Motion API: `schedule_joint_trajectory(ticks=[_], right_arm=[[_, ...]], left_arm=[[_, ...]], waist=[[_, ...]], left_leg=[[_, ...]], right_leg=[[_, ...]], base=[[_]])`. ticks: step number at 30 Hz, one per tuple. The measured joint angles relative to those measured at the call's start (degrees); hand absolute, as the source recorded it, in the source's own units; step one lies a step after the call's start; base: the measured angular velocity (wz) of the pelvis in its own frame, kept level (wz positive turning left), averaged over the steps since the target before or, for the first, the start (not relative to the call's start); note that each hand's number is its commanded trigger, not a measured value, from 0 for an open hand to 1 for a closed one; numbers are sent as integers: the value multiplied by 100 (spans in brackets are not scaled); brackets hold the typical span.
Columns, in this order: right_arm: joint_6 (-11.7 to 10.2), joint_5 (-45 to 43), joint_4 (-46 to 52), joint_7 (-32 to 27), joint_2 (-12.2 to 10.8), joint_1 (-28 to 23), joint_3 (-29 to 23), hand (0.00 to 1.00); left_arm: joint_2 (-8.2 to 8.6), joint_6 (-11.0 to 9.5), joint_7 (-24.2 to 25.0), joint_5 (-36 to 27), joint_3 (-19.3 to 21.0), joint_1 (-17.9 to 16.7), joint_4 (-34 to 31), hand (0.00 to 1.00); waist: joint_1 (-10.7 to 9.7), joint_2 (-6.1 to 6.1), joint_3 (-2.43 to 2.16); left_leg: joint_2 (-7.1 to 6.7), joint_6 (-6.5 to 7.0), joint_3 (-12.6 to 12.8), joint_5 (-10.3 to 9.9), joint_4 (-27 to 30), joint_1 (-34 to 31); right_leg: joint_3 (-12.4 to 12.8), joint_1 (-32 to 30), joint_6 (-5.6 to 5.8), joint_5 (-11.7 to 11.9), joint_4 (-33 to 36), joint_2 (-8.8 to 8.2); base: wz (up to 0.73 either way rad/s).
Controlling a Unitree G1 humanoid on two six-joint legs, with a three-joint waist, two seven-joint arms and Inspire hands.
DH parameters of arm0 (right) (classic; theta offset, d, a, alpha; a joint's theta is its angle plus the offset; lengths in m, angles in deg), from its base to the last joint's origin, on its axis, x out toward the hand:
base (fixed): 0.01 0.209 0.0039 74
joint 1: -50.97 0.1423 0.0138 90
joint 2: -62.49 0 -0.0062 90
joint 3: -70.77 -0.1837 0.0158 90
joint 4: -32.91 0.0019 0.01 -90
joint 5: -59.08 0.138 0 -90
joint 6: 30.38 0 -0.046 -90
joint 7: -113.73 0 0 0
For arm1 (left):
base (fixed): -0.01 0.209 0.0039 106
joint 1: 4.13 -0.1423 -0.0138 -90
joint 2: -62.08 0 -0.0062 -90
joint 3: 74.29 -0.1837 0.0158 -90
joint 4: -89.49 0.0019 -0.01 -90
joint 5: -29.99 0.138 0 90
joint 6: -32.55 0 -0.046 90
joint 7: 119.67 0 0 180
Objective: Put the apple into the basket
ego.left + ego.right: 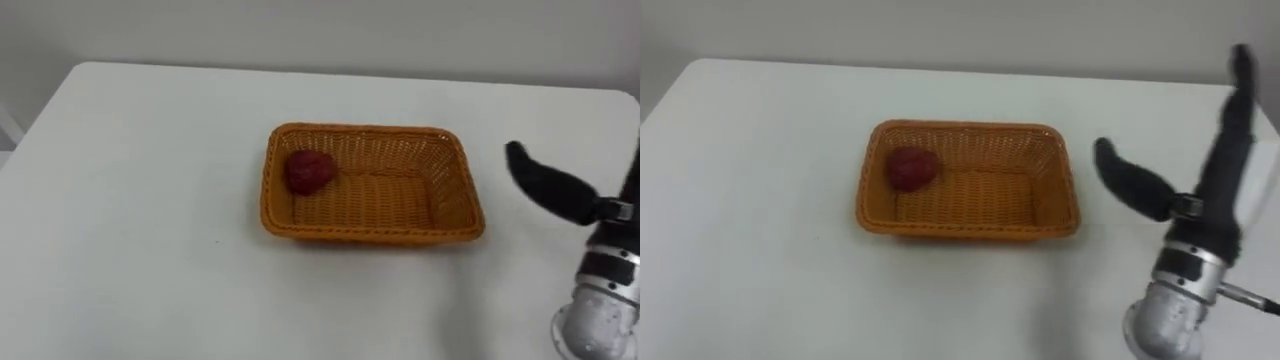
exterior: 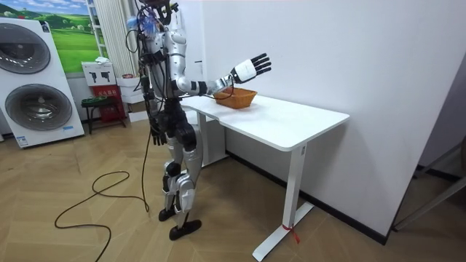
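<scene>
Left eye view: A white table (image 1: pixel 130 200) with a smooth matte top and rounded corners carried one rectangular basket (image 1: pixel 370 232). The basket was woven from orange-brown wicker, with rounded corners, a braided rim and walls flaring slightly outward. The apple (image 1: pixel 311 171), dark red and roundish, lay inside the basket on the woven floor, in the far left corner and close against the left wall. The right hand (image 1: pixel 550 185) entered from the right edge, beside the basket but apart from it. Its dark, tapered thumb stuck out toward the basket, and a silvery cylindrical wrist showed below it. It held nothing.

Room view: The robot stood upright at the end of the table on the room view's left, on a wood-pattern floor. Its right arm reached forward over the table top, with the hand raised higher than the basket and clear of it, fingers straight and fanned. The left hand (image 2: pixel 156 136) hung low beside the hip; it was open. The table top rested on a white column with a flat foot. A white washing machine (image 2: pixel 33 80) with a round door stood behind the robot.

Right eye view: The right hand's black fingers stood straight, pointing away from the camera, with the thumb spread wide to the side and the palm empty. The apple rested in the same far left corner of the basket.
</scene>
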Motion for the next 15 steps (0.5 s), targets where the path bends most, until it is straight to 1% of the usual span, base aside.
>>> schedule_joint_trajectory(ticks=[1,2,4,5,7,8,9,10,11,12,13,14,15], right_arm=[[-67,337,-233,-198,35,-5,-258,0],[-78,479,-363,-294,39,-1,-387,0],[-74,1114,-958,-642,37,-8,-766,0],[-64,1272,-1094,-690,36,-10,-833,0],[-48,2297,-1545,-941,36,-31,-1064,0],[-64,2595,-1703,-963,48,-31,-1120,0],[-62,3259,-2118,-979,95,-66,-1182,0],[-52,4079,-2593,-897,111,-99,-1272,0],[-35,4509,-2839,-841,110,-99,-1347,0],[5,5252,-3412,-721,110,-104,-1492,0],[71,5831,-4046,-578,109,-119,-1592,0],[104,6105,-4333,-515,106,-129,-1601,0],[196,6611,-4743,-417,58,-189,-1606,0]], left_arm=[[-7,1,-54,14,41,-54,3,0],[-3,1,-78,17,55,-78,0,0],[1,4,-125,13,145,-150,-64,0],[0,7,-133,13,174,-163,-108,0],[-4,10,-198,15,241,-192,-298,0],[-6,9,-203,2,259,-195,-329,0],[-18,6,-221,-32,303,-199,-360,0],[-21,7,-240,-60,349,-223,-384,0],[-20,7,-243,-59,352,-227,-390,0],[-8,12,-243,-53,377,-233,-411,0],[19,18,-248,-50,461,-235,-450,0],[27,21,-250,-48,489,-235,-451,0],[36,43,-250,-42,524,-236,-443,0]], waist=[[-72,-8,-7],[-123,-12,-8],[-250,-5,-7],[-281,-4,-8],[-361,15,-21],[-388,25,-21],[-478,40,-33],[-509,27,-37],[-526,28,-47],[-554,33,-65],[-589,37,-68],[-604,44,-71],[-614,65,-66]], left_leg=[[-3,0,-10,0,3,1],[-7,0,-24,0,3,-2],[-7,1,-17,0,12,-21],[-6,0,-19,0,14,-32],[-1,0,-23,0,4,-81],[9,0,-20,0,-2,-81],[35,0,5,0,-8,-68],[42,-1,9,-1,-6,-55],[42,-1,7,-1,-3,-56],[41,-1,7,-1,3,-57],[40,-1,0,-1,5,-56],[39,-1,-8,-1,4,-55],[41,-2,-4,-1,-4,-37]], right_leg=[[-10,10,0,0,0,-1],[-15,13,0,0,2,-4],[-6,-6,0,0,9,-7],[-9,-18,0,0,12,-7],[13,-79,0,0,19,-6],[16,-75,0,0,20,-5],[15,-58,0,0,21,-5],[36,-48,0,0,25,-2],[32,-43,0,0,26,-2],[34,-40,0,0,26,-2],[-9,-24,-1,0,23,-6],[-3,-18,-1,-1,26,-7],[21,-10,-2,-2,33,-3]], base=[[4],[6],[0],[-5],[-6],[-4],[0],[3],[0],[3],[5],[4],[-5]])
